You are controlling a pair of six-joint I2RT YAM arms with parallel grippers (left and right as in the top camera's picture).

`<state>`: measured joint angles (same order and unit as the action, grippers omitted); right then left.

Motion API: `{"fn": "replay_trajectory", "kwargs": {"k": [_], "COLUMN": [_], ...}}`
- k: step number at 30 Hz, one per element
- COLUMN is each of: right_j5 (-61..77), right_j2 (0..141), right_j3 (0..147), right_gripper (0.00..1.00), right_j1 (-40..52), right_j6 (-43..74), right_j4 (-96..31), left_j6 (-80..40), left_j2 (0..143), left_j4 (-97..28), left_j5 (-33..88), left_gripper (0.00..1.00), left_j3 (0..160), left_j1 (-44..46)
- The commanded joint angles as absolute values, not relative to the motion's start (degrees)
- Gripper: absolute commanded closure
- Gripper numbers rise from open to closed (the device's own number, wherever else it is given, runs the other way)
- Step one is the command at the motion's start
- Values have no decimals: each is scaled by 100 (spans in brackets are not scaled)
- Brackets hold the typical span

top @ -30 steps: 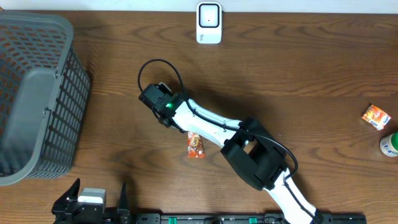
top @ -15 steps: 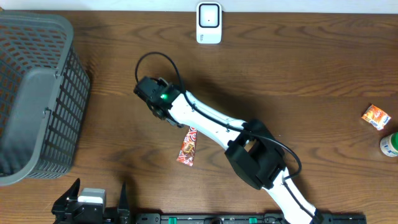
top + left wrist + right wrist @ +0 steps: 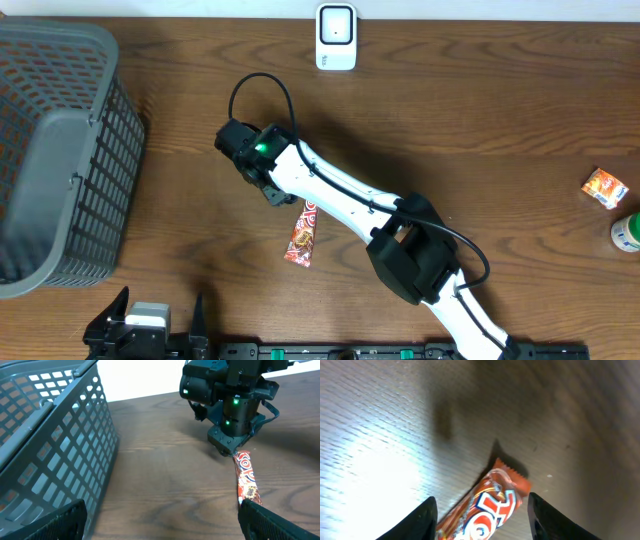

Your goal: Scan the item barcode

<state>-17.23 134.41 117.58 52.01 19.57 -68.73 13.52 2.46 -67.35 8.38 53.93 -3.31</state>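
Tabletop scene, reading from the left. Showing a grey mesh basket (image 3: 110, 200) filling the left end of the wooden table (image 3: 480, 120). Catching the left gripper (image 3: 158, 308) parked just right of the basket's near corner, holding its jaws wide and carrying nothing.

Farther right of the basket, finding the right gripper (image 3: 272, 190) pointing down at the wood, keeping its fingers (image 3: 427, 517) parted and clasping nothing. Locating the candy bar (image 3: 302, 233) a little farther right of the basket, lying flat on the table and well apart from the basket wall. Placing one crimped end between and below the parted fingers, with the rest trailing away toward the near edge. Leaving contact between that end and the fingertips impossible to tell.

Judging the bar to be light and thin, wrapped in glossy film likely sliding and crinkling under the pads, and probably snapping or squashing under a hard pinch. Suggesting a gentle grip across the narrow width near the middle, leaving the printed faces clear for scanning.

Picking out the white scanner (image 3: 336, 37) standing farther right of the basket, at the far edge. Ending well to the right of the basket with a small orange packet (image 3: 606, 187) and a small round container (image 3: 628, 232), neither being touched.
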Motion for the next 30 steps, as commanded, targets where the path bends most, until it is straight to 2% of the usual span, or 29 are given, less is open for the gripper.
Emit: {"fn": "replay_trajectory", "kwargs": {"k": [1,4,14,20,21,24,25,30], "right_j5": [-1538,-1538,-1682,-1708,-1708,-1702,-1704,-1684], "right_j2": [13472,13472,13472,13472,13472,13472,13472,13472], "right_j3": [11679,11539,11255,11017,10956,10818,10796,10787], "right_gripper": [55,61,57,58,64,91,97,99], "right_j1": [5251,5242,5216,5151,5137,5127,5127,5127], "right_j6": [2438,2598,2633,2665,2679,2681,2731,2764], "right_j4": [-6906,-6934,-6855,-6788,-6757,-6628,-6619,-6591], "left_j6": [1363,1363,1363,1363,1363,1363,1363,1363], "left_j2": [231,231,231,231,231,231,231,231], "left_j4": [-6731,-6731,-6731,-6731,-6731,-6731,-6731,-6731], "left_j5": [786,786,786,786,786,786,786,786], "left_gripper": [3,4,4,3,4,4,4,4], "left_j3": [5422,5422,5422,5422,5422,5422,5422,5422], "left_j1": [-318,-318,-318,-318,-318,-318,-318,-318]}}
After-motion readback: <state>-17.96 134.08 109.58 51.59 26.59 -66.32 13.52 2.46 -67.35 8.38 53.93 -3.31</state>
